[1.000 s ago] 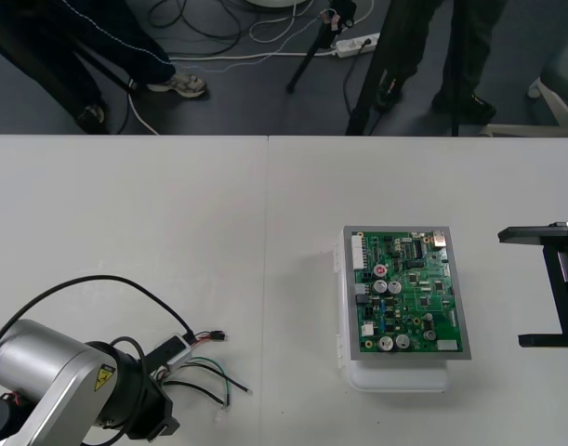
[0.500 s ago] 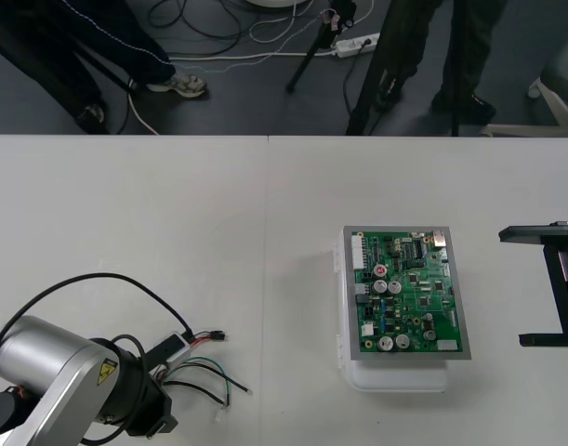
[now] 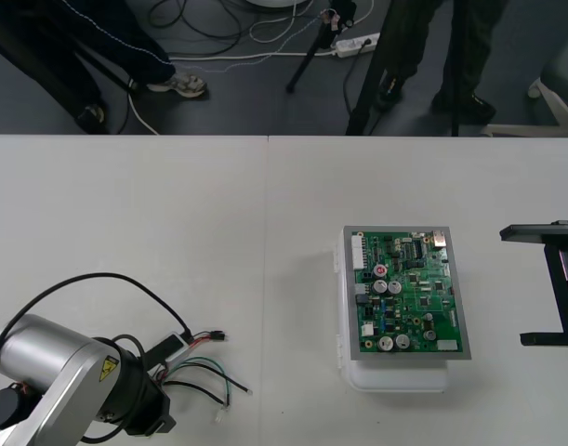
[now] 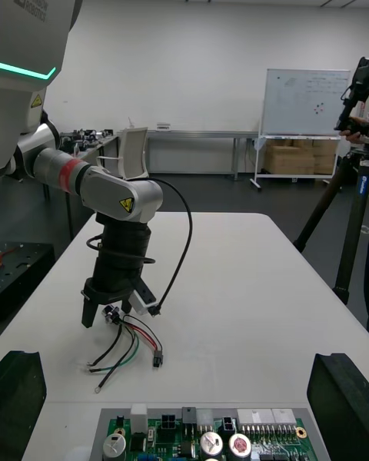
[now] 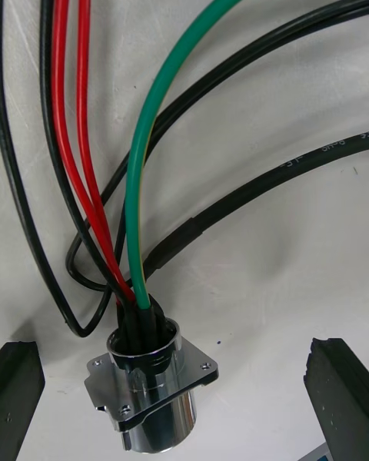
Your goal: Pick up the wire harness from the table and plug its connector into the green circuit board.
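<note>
The wire harness lies on the table near the front left, with red, green and black wires fanned out and a small black plug at one end. Its round metal socket sits low between my left gripper's open fingers, untouched by either one. My left gripper points straight down over that socket. The green circuit board rests on its white base right of centre. My right gripper waits open at the right edge, beside the board. In the right wrist view the left gripper stands over the wires.
A thick black cable loops from the left arm over the table. The table seam runs down the middle. Tripod legs and cables stand on the dark floor beyond the far edge.
The left arm has shifted very slightly away from the near edge. The harness, the board and the right gripper have not moved.
</note>
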You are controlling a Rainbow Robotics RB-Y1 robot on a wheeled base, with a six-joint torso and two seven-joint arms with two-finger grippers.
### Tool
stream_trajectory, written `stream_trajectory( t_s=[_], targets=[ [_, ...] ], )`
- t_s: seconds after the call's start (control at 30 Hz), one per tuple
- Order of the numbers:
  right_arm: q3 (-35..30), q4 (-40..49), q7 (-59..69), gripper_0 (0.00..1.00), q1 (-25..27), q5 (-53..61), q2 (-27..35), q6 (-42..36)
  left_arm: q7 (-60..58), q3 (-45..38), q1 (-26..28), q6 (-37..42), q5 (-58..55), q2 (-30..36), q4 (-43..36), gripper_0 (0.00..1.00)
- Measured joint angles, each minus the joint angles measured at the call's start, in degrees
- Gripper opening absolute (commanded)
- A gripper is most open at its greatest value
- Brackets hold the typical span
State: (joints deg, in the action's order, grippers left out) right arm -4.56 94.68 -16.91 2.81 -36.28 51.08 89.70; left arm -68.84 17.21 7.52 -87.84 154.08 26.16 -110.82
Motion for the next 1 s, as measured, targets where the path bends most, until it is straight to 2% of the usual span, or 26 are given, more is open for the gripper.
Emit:
stream_trajectory(
  t_s=[0.4, 0.43, 0.47, 0.5, 1.0],
  targets=[
    [0.00, -0.21, 0.00, 1.00, 0.00, 0.24, 0.00, 0.00, 0.00, 0.00, -0.41, 0.02, 0.00, -0.01, 0.07, 1.00],
    [0.00, -0.21, 0.00, 1.00, 0.00, 0.25, 0.00, 0.00, 0.00, 0.00, -0.41, 0.02, 0.00, -0.02, 0.07, 0.91],
    [0.00, -0.21, 0.00, 1.00, 0.00, 0.25, 0.00, 0.00, 0.00, 0.00, -0.41, 0.02, 0.00, -0.02, 0.08, 0.64],
    [0.00, -0.21, 0.00, 1.00, 0.00, 0.25, 0.00, 0.00, 0.00, 0.00, -0.41, 0.02, 0.00, -0.02, 0.08, 0.00],
    [0.00, -0.21, 0.00, 1.00, 0.00, 0.28, 0.00, 0.00, 0.00, 0.00, -0.41, 0.03, 0.00, -0.02, 0.08, 0.00]
  ],
)
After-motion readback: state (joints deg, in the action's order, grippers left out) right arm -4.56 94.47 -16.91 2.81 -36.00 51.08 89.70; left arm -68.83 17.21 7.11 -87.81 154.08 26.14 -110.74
